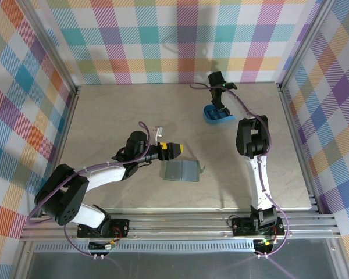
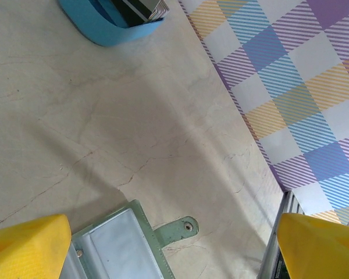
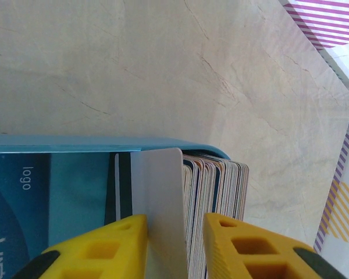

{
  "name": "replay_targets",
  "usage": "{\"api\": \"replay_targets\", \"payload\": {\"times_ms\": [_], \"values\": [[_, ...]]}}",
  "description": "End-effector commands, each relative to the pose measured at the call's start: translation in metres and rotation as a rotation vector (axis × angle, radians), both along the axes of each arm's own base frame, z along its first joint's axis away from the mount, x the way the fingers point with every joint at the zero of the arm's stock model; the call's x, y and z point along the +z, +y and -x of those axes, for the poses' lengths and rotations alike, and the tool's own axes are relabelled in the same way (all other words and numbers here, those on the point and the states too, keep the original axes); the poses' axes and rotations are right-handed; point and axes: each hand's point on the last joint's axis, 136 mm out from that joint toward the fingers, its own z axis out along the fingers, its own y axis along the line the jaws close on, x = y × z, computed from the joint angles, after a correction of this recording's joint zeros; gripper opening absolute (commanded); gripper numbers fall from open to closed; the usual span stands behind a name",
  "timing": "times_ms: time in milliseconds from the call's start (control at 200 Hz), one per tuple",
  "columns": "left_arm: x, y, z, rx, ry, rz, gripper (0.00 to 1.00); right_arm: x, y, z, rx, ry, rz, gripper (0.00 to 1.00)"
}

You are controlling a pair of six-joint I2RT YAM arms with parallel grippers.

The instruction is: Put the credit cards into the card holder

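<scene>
— What do we make of the left pincer [image 2: 171, 232]?

— We see it spread wide, its yellow fingers [image 2: 29, 247] far apart, with nothing held between them. The card holder [image 2: 122, 247] lies flat on the table [image 2: 104, 133] just below it, close by its left finger. It is open, with the clear pockets facing up. Its snap tab [image 2: 179, 227] pokes out into the middle of the gap.

— And the right pincer [image 3: 174, 232]?

— We find it down in the blue tray [image 3: 104, 141], well ahead of the left pincer and apart from the card holder. Its jaws stand narrow, one on each side of a grey-white card [image 3: 160, 186] that stands on edge. The left finger [image 3: 116, 244] sits right against that card. Between the card and the right finger we see edges from the rest of the credit cards [image 3: 218, 186], packed upright in a stack.

— Has it got hold of the card?

— We cannot tell. The jaws are close around it, but we cannot say whether they pinch it. Beyond the left finger, a teal card [image 3: 46, 197] printed "logo" leans in the tray.
</scene>
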Motion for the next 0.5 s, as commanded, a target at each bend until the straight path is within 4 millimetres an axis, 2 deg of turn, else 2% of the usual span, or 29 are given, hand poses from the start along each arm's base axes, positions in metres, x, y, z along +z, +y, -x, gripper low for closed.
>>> {"api": "replay_targets", "payload": {"times_ms": [0, 285, 495], "values": [[0.009, 0.0, -0.005, -0.002, -0.02, 0.022, 0.91, 0.041, 0.001, -0.002, 0.004, -0.076, -0.01, 0.29], [0.006, -0.001, -0.006, 0.0, -0.011, 0.023, 0.91, 0.044, 0.003, 0.0, 0.012, -0.073, -0.021, 0.2], [0.005, -0.002, -0.006, 0.002, -0.005, 0.039, 0.91, 0.05, 0.007, 0.01, 0.006, -0.057, -0.069, 0.12]]}}
